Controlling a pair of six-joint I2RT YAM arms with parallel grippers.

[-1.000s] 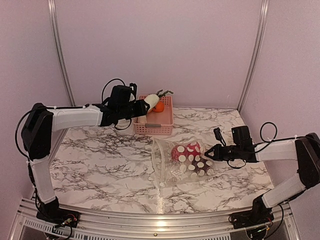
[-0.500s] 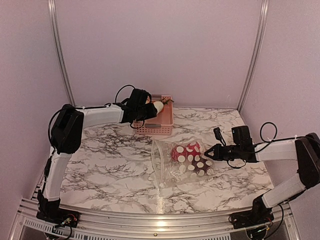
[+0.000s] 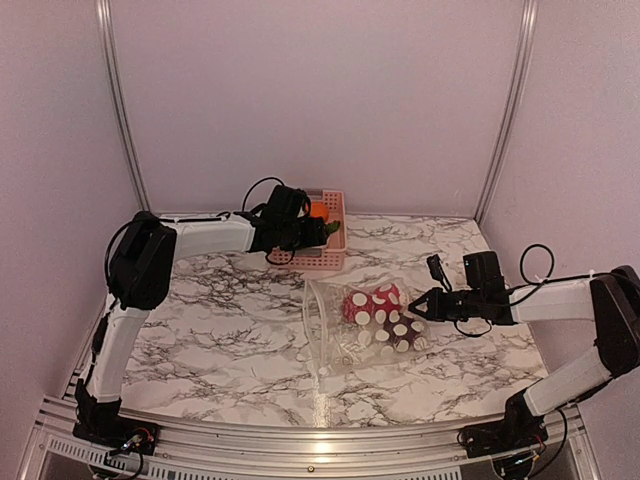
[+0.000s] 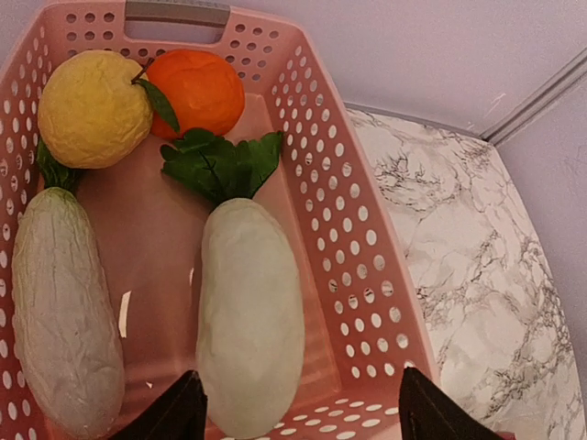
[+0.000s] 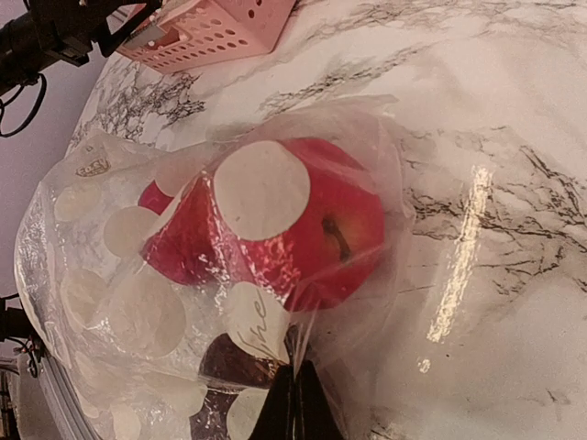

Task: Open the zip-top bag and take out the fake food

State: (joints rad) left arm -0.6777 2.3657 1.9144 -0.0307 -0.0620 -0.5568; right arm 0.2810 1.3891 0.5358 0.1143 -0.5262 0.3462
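The right gripper is pinching the edge of the zip-top bag, in front of the pink basket; the bag's cursive print is unreadable. The left gripper is hovering spread above the basket holding fake food; open marble table is showing beyond its right wall.

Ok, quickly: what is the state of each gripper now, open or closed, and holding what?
Left gripper: open, holding nothing, above the white radish lying in the pink basket.
Right gripper: closed, pinching the plastic of the zip-top bag.

Marble-patterned table, pink basket at back, zip-top bag nearer
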